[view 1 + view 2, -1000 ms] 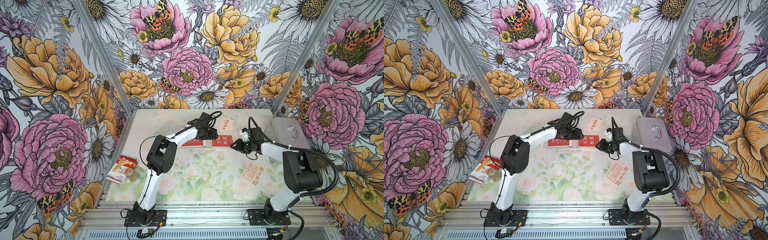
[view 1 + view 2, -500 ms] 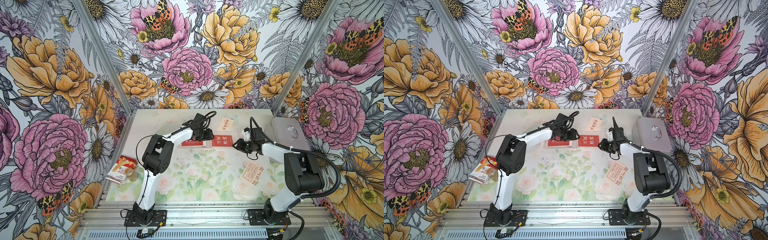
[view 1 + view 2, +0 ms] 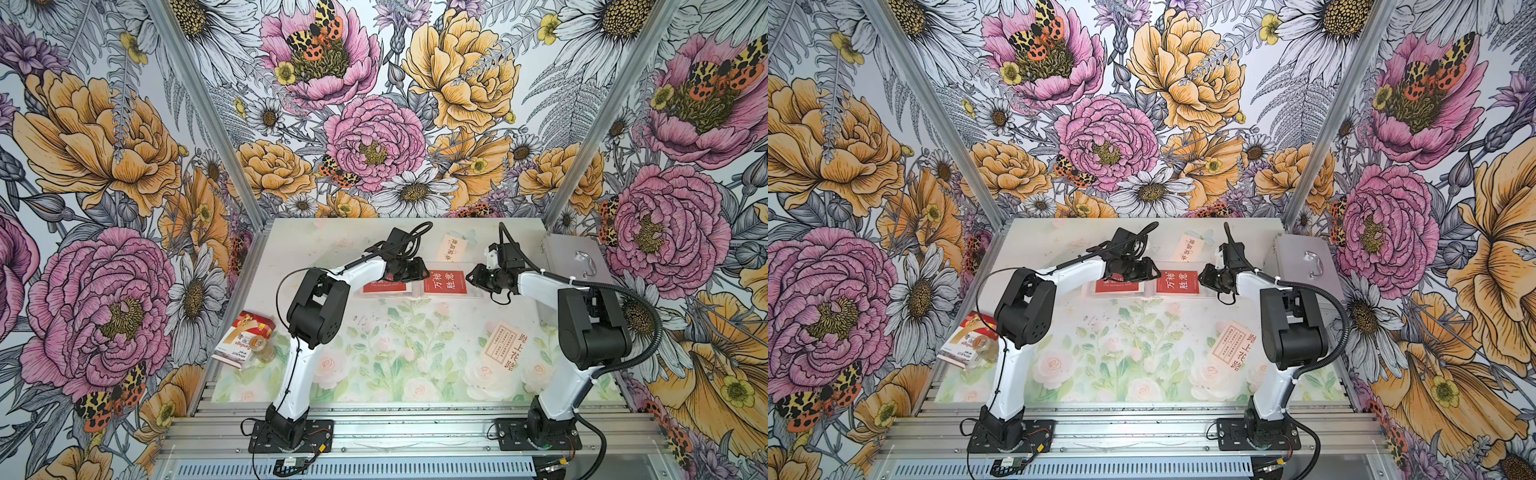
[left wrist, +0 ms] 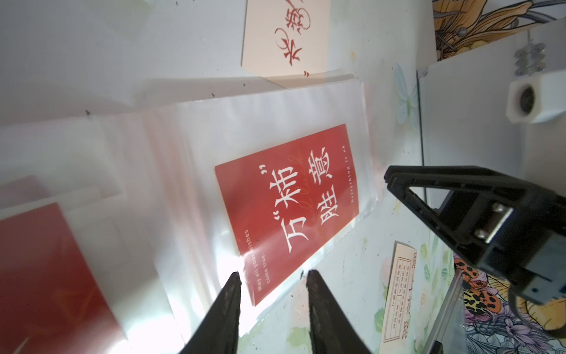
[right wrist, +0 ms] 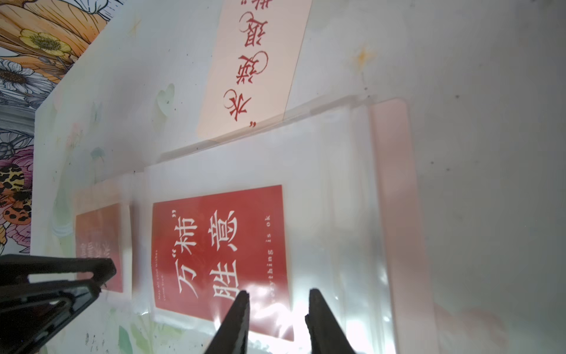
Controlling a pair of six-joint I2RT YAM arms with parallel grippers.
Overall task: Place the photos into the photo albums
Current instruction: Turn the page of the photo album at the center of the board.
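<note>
Floral worktop holds the open album, red photo sleeved inside. Left claw and right claw hover over it, narrow, empty; pinching the slick sleeve could drag that photo out.

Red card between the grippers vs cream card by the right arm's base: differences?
Colour: red card has white characters; cream card has dark ones and a boxed text block. State: red card sits in a clear sleeve of the photo album; cream card lies loose on the table. Pose: red card squares with the album; cream card is tilted. Both flat rectangles.
</note>
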